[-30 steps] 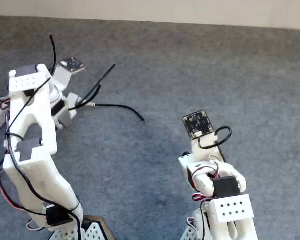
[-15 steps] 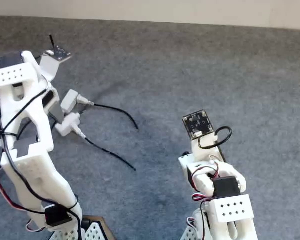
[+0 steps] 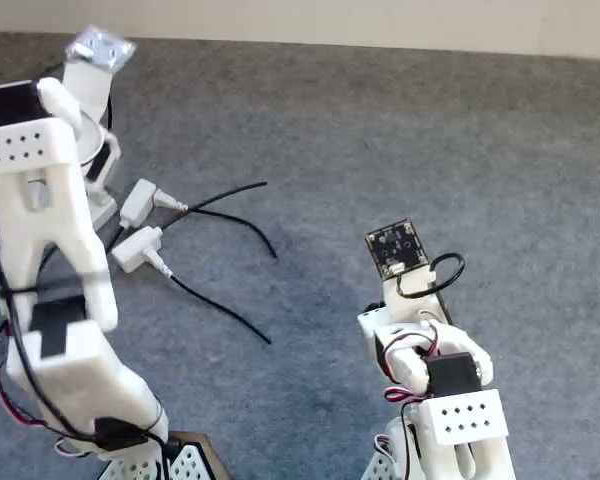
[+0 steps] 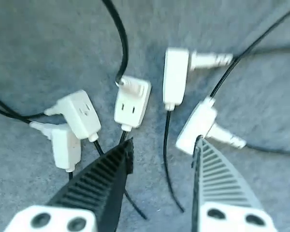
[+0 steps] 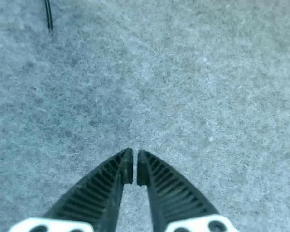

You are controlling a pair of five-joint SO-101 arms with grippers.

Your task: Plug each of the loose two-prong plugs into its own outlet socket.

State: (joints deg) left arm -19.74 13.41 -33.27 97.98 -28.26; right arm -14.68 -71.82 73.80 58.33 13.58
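Observation:
My left gripper (image 4: 163, 144) hangs open above a cluster of white cord ends on the grey carpet. Just beyond its dark finger lies an outlet socket (image 4: 132, 102) with two slots facing up. A second socket (image 4: 79, 113) and a small white plug body (image 4: 65, 145) lie beside it. Two more sockets (image 4: 176, 75) (image 4: 198, 125) lie near the pale finger, each with a plug pushed into its side. From above, two white pieces (image 3: 138, 203) (image 3: 135, 248) with black cords show beside the left arm (image 3: 40, 200). My right gripper (image 5: 135, 157) is shut over bare carpet, holding nothing.
Black cords (image 3: 220, 215) trail from the white pieces toward the middle of the carpet. One cord end (image 5: 49, 14) reaches the far part of the right wrist view. The right arm (image 3: 430, 380) sits low at the near right. A pale wall edge (image 3: 380, 25) bounds the far side.
The left arm has risen and swung back toward the far left, uncovering the two white pieces. One black cord has shifted on the carpet. The right arm has stayed still.

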